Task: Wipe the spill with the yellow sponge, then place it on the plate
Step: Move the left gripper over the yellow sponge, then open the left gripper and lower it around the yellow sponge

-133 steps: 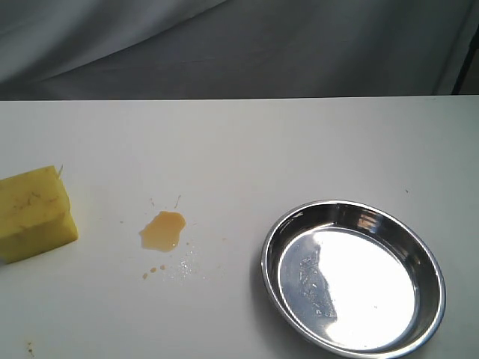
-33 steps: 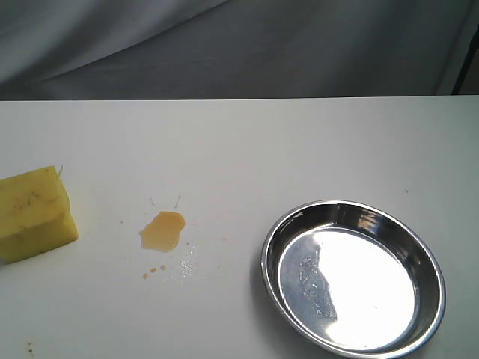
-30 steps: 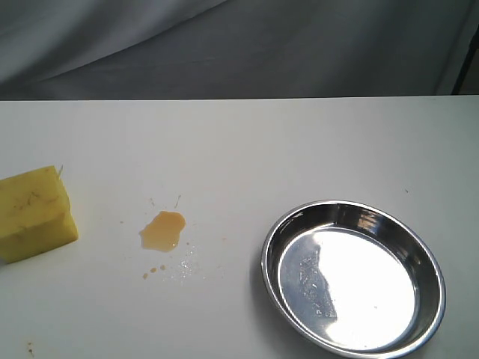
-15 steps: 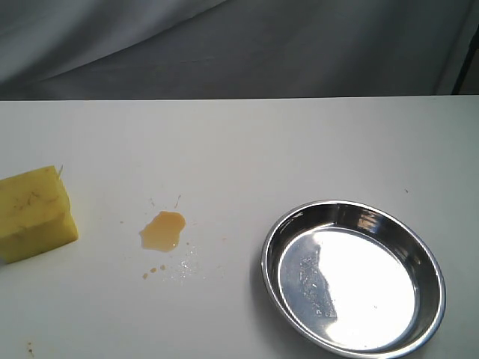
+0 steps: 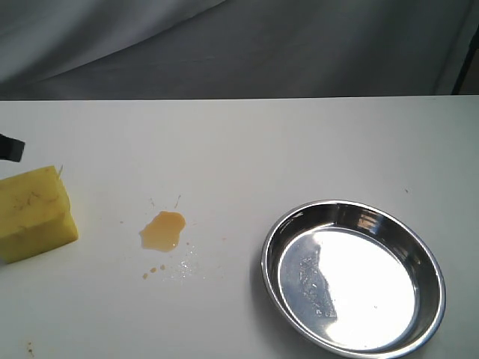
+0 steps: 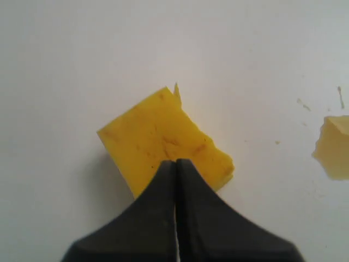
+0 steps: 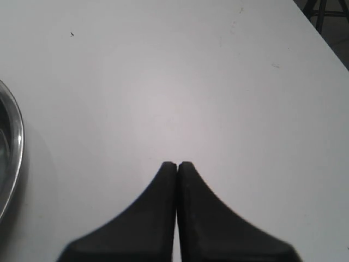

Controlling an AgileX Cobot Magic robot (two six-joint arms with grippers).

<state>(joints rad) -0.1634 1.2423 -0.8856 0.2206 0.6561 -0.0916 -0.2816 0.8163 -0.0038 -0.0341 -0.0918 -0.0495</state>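
Note:
The yellow sponge [image 5: 34,212] lies on the white table at the far left; the left wrist view shows the sponge [image 6: 158,136] from above. My left gripper [image 6: 176,161] hangs over the sponge with its jaws pressed together and nothing in them; only a dark tip of the left gripper [image 5: 10,148] shows at the exterior view's left edge, just behind the sponge. The amber spill [image 5: 162,230] sits right of the sponge, also as the spill [image 6: 334,147]. The shiny steel plate [image 5: 278,224] stands at the front right. My right gripper [image 7: 177,163] is shut and empty over bare table beside the plate's rim [image 7: 15,134].
Tiny droplets [image 5: 153,271] dot the table in front of the spill. A grey cloth backdrop [image 5: 239,45] hangs behind the table's far edge. The table's edge [image 7: 322,38] runs well away from my right gripper.
A dark tip of my left gripper has come into the exterior view at the left edge, behind the sponge. Sponge, spill and plate have not moved.

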